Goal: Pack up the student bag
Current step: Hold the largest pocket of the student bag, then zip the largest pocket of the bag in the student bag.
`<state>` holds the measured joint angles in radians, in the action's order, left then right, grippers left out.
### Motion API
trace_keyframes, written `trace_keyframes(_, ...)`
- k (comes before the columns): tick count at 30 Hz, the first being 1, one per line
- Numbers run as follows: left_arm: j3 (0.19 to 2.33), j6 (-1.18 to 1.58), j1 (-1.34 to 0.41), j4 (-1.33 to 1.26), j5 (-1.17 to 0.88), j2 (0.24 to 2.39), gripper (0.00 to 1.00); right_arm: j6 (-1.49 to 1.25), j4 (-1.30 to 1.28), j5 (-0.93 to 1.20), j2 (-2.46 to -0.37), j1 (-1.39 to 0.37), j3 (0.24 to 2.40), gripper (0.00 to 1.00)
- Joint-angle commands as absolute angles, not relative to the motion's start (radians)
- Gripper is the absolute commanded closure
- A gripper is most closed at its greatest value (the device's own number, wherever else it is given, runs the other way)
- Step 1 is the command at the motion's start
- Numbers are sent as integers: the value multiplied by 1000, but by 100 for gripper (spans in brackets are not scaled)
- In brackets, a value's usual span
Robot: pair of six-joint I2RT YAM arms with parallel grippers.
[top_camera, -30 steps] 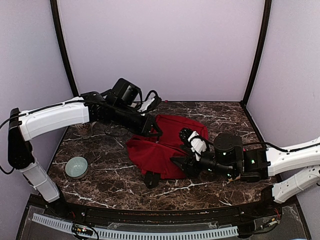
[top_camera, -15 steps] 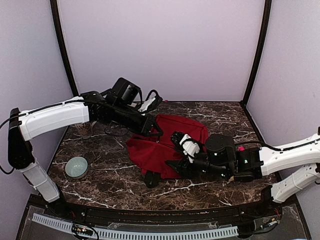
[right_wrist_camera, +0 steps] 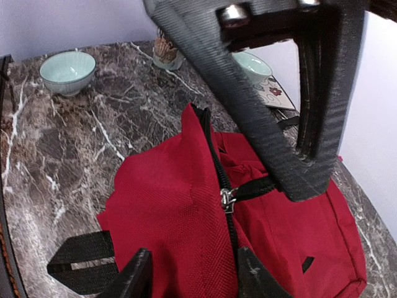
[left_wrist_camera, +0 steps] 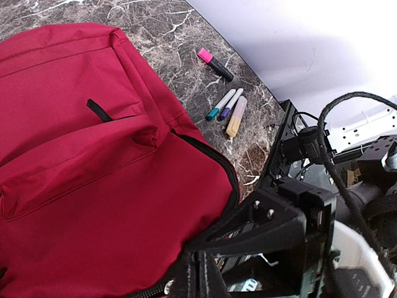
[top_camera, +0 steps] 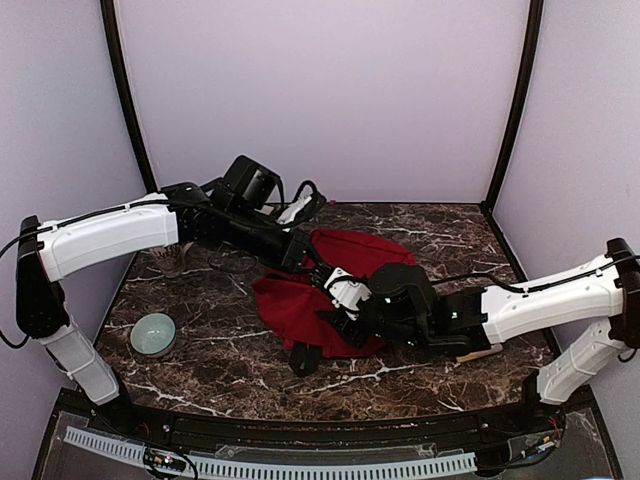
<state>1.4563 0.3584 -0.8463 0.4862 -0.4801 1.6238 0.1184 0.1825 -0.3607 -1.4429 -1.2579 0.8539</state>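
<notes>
Four markers (left_wrist_camera: 226,105) lie beside the bag (left_wrist_camera: 93,155), none packed yet. The left gripper (left_wrist_camera: 197,282) clamps the bag's zip pull; the right gripper (right_wrist_camera: 192,261) straddles its zip (right_wrist_camera: 228,198), jaws apart.

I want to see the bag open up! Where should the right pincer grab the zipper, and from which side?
Probably the black pull tab on the metal slider of the red bag. It's a flat strip sticking out sideways from the raised zipper, so the right pincer should come down from above and pinch across it.
</notes>
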Motion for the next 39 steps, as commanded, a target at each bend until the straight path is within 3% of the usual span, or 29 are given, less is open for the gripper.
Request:
trace_keyframes(1,1438,357,-847,401,-510,1568,100,127,157,-376,-1473,-1253,900,65)
trace_keyframes(10,1413,357,-847,397,-499,1542,100,89,132,-390,-1411,-1254,843,100)
trace_keyframes(21,1380,280,-837,525,-377,1483,100,82,67,-408,-1284,-1254,735,100)
trace_keyframes(29,1289,280,-773,627,-117,1441,100,78,33,-411,-1197,-1254,666,100)
trace_keyframes(39,1262,292,-774,620,-223,1380,100,63,28,-377,-1166,-1253,620,100)
